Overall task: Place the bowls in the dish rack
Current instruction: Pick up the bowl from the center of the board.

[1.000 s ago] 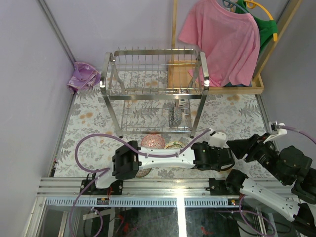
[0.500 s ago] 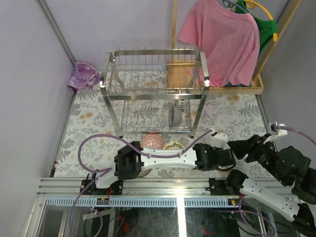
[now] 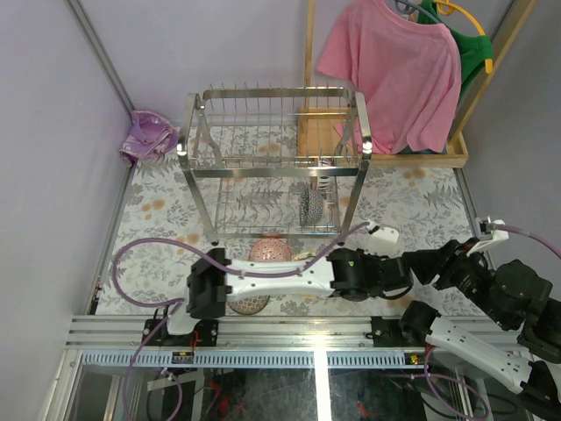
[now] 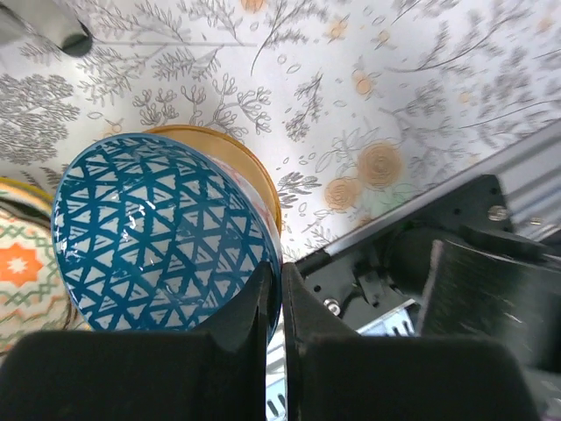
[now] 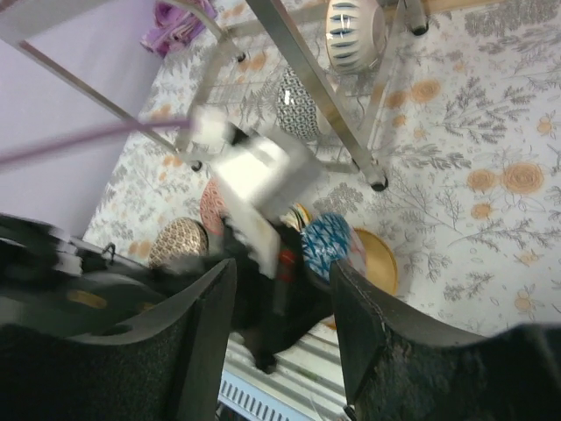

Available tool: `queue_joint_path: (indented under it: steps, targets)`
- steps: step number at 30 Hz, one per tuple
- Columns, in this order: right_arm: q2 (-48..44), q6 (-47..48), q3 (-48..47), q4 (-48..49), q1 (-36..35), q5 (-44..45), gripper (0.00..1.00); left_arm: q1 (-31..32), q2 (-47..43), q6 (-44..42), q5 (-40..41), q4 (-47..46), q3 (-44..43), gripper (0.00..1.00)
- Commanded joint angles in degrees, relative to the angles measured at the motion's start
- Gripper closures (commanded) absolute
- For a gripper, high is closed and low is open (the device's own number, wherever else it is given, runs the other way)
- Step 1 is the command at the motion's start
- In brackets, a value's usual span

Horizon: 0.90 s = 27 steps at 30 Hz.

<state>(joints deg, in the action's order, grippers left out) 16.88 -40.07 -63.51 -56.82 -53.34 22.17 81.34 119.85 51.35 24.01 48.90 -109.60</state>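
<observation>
Seen from above, the left arm (image 3: pixel 280 282) lies stretched along the near side of the two-tier shiny steel wire dish rack (image 3: pixel 272 158) and covers whatever is under its far end. In the right wrist view the same arm is only a pale blur. The left wrist view is clearer: the left gripper (image 4: pixel 275 282) has its two dark fingers pressed together on the rim of a blue bowl with a white triangle lattice (image 4: pixel 158 237), pinching the bowl's wall between them. This bowl sits over an ochre-yellow bowl (image 4: pixel 250 171), of which only a crescent of rim shows. A green-and-orange patterned bowl (image 4: pixel 17 263) is cut off at the picture's edge. The blue bowl is just in front of the rack's near right leg, above the flower-printed tablecloth (image 4: pixel 394 88). The right gripper (image 5: pixel 280 267) hangs off the rack's near right corner with its fingers spread apart, gripping nothing. The rack has chrome tubular corner posts and rows of upright prongs along its upper tier. Its lower tier holds a black-and-white speckled bowl (image 5: pixel 294 114) and a dark-striped white bowl (image 5: pixel 351 31) on edge at the right end. A pink bowl (image 3: pixel 270 250) and a brown dotted bowl (image 3: pixel 248 305) lie in front of the rack, both partly hidden by the arm.
</observation>
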Motion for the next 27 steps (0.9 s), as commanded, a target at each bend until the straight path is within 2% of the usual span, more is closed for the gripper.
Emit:
queue_joint_path:
  steps: [1,7,19,27]
  targets:
    - [0.98,2.01,0.77,-5.81,-0.18,-4.95,0.46,-0.66,-11.95,-2.23,-1.25,-5.66,2.52,1.00]
    - [1.80,2.45,0.62,-5.19,-0.12,-5.07,0.46,-0.66,-21.63,-3.40,-1.33,-11.48,10.39,1.00]
    - [4.02,3.42,1.45,-3.72,-0.11,-5.77,0.46,-2.67,-40.84,3.82,6.82,-7.66,32.20,1.00]
    - [5.39,3.43,3.59,-1.44,-0.13,-7.10,0.46,-8.77,-48.58,3.39,3.73,-17.67,46.44,1.00]
